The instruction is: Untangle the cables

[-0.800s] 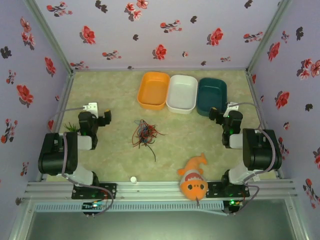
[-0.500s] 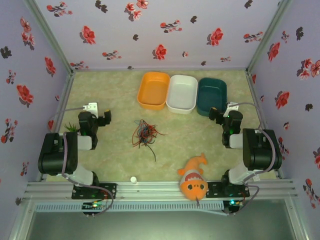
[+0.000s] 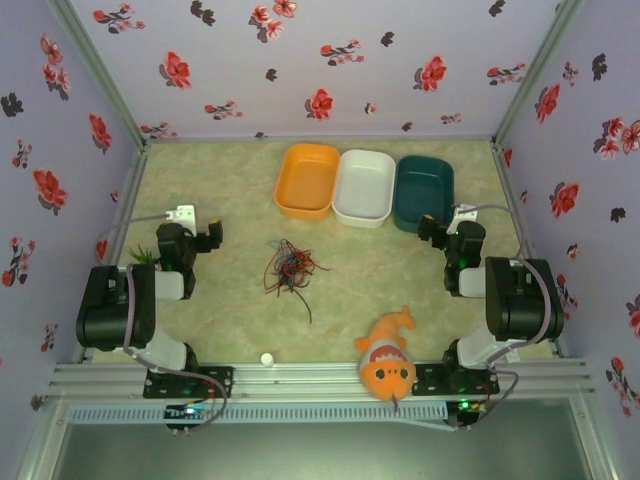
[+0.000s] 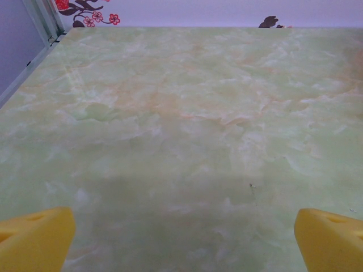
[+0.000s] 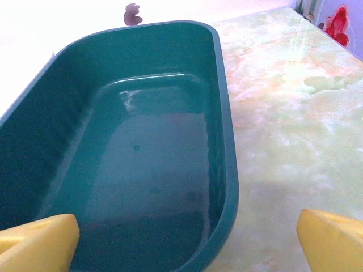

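- We see the table point(image 3: 230, 190), a marbled green-and-beige top walled on three sides by purple flowered panels.
- The left arm point(image 3: 115, 305) sits folded by the table's left edge and the right arm point(image 3: 520, 300) by its right edge, both well apart from the middle.
- Three empty trays stand side by side, touching, along the far edge: an orange tray point(image 3: 307, 178) on the left, a white tray point(image 3: 364, 185) in the middle and a teal tray point(image 3: 423, 190) on the right.
- A clownfish toy point(image 3: 386, 360) lies at the near edge, right of centre, just beside the right arm's base.
- The left gripper point(image 4: 181, 241) faces bare table towards the far-left corner. Its yellow fingers point(image 4: 34, 241) are spread wide with nothing between them.
- The right gripper point(image 5: 184, 238) sits at the near end of the teal tray. Its yellow fingers point(image 5: 334, 238) are also spread wide and hold nothing; one shows over the tray's inside, the other over the table beside it.
- The cables point(image 3: 288, 268) lie in one tangled clump of red, blue and black loops near the table's centre, between the two arms and touched by neither, with one dark strand trailing towards the near edge.
- A green sprig point(image 3: 143, 255) lies by the left arm near the left edge.
- A small white cap point(image 3: 267, 358) rests at the near edge, left of the toy.
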Robot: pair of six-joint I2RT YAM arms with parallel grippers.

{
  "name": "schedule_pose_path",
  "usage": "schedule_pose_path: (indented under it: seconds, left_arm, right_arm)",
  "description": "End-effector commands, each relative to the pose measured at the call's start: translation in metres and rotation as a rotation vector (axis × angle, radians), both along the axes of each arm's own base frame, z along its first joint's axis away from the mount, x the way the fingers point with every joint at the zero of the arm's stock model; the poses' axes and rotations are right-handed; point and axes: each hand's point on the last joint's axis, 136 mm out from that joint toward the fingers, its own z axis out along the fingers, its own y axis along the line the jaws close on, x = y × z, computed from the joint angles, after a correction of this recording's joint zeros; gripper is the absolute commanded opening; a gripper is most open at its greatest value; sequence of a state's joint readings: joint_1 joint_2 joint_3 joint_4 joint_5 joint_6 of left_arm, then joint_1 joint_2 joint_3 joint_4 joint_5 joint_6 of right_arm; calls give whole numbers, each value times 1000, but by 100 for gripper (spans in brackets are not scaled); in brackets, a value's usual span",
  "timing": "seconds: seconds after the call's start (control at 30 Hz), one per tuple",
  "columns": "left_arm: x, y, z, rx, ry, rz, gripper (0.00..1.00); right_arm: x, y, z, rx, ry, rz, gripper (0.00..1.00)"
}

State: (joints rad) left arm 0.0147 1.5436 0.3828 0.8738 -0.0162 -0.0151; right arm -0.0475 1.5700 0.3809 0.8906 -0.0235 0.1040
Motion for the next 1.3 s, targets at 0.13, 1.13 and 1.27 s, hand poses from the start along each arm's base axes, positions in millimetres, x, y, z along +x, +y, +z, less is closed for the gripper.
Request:
schedule_pose_path:
  seconds: [0.13, 1.13, 1.27]
  left_arm:
    - [4, 1, 7, 19, -20, 4, 100]
    - [-37, -55, 133, -397, -63, -107, 100]
    - [-47, -92, 128, -458, 46, -169, 100]
  right_arm:
    - [3, 2, 7, -14, -22, 14, 99]
    - [-65, 9, 111, 44, 70, -174, 99]
    - [-75, 51, 107, 31, 200, -97, 100]
